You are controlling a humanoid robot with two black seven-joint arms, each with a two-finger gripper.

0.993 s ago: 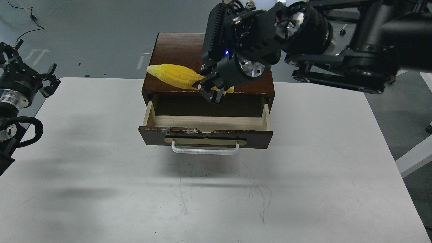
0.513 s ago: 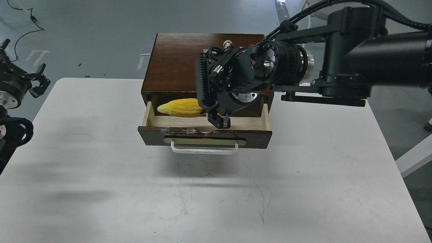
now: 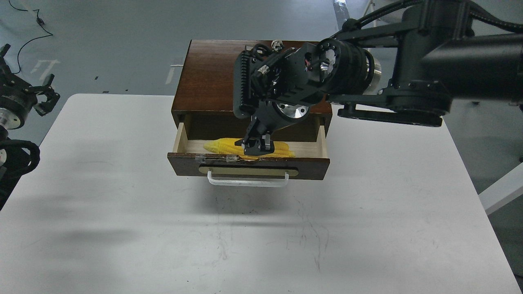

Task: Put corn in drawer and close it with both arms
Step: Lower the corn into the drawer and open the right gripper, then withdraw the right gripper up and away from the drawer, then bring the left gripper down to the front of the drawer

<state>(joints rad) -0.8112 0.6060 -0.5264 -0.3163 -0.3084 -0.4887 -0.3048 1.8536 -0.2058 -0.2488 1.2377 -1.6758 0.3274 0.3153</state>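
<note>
A dark brown cabinet (image 3: 212, 77) is sitting at the upper centre of the frame, and the bulky right arm (image 3: 429, 69) is crossing over its top from the upper right, hiding part of it. The drawer (image 3: 249, 165) is standing open, the corn (image 3: 282, 152) lying lengthwise on its pale floor. The right gripper (image 3: 255, 146) is reaching down onto the cob's middle; whether its fingers are clamping it cannot be told. The left gripper (image 3: 43, 96) is hanging at the left edge with fingers apart, off the white scuffed table (image 3: 261, 237); grey floor is showing behind.
</note>
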